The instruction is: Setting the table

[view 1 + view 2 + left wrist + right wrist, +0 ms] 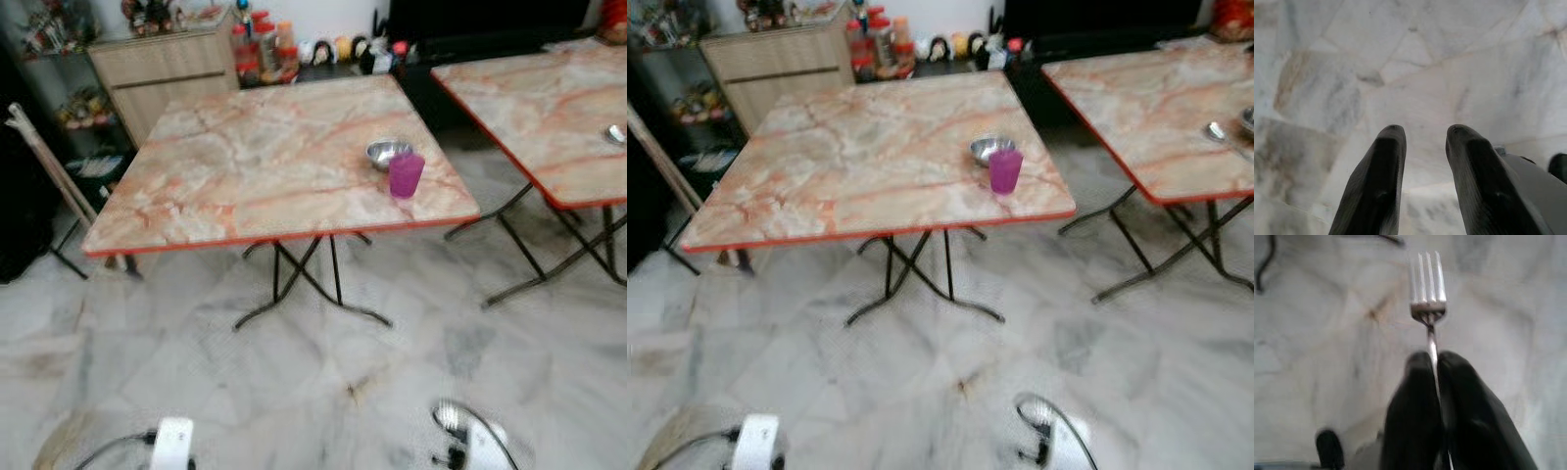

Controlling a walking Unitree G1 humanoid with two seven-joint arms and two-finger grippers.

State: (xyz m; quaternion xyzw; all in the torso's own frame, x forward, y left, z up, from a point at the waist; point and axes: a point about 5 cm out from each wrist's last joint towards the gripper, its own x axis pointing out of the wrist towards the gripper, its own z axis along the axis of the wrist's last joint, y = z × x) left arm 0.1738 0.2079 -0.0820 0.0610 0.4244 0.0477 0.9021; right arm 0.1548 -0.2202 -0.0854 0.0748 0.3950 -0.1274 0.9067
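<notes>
Ahead on the table (245, 166), toward its right front corner, we are finding the bowl (387, 153) and cup (406, 174) touching. Our right gripper (1433, 363) is pinching a fork (1427, 289), tines forward, and is hanging nearer them; the left gripper (1422, 139) is hanging parted, empty.

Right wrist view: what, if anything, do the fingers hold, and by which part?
A fork, pinched by its handle between the right gripper fingers, prongs pointing away.
</notes>
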